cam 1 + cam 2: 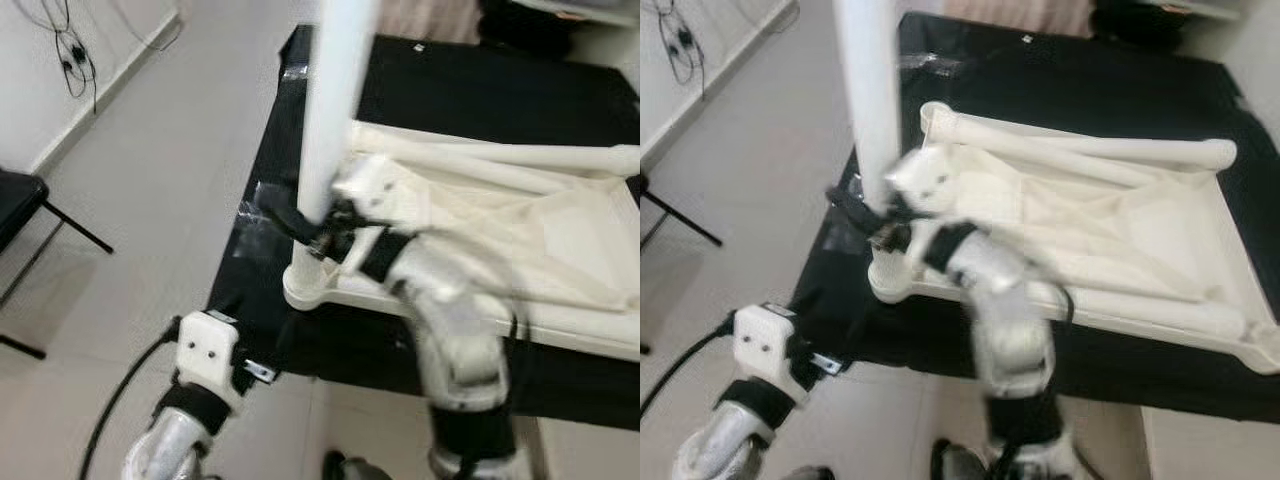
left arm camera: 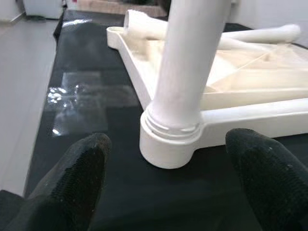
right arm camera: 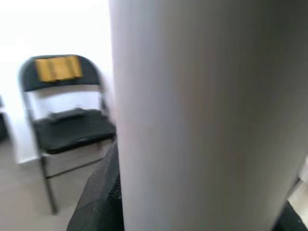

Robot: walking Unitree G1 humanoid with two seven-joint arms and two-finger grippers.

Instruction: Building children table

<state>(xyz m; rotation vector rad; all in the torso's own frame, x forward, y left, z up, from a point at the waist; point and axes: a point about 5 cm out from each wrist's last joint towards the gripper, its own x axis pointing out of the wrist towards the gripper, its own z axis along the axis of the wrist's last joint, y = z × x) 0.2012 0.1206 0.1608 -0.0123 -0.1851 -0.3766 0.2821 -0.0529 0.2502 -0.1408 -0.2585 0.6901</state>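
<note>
A white children's table top (image 1: 560, 250) lies upside down on a black surface (image 1: 480, 90). One white leg (image 1: 335, 100) stands upright in the near-left corner socket (image 1: 305, 285). My right gripper (image 1: 312, 228) is shut on this leg just above the socket; in the right wrist view the leg (image 3: 207, 115) sits between the black fingers (image 3: 98, 197). My left gripper (image 2: 168, 144) is open, low at the near-left edge of the black surface, its fingers (image 2: 82, 163) wide apart and short of the socket (image 2: 168, 144). Loose white legs (image 1: 1090, 150) lie across the upturned top.
A black folding chair (image 1: 15, 205) stands on the tiled floor to the left, also seen as the chair (image 3: 67, 120). Cables (image 1: 70, 50) hang on the left wall. A black cable (image 1: 120, 390) trails by my left arm. Clear tape (image 2: 82, 96) patches the black surface.
</note>
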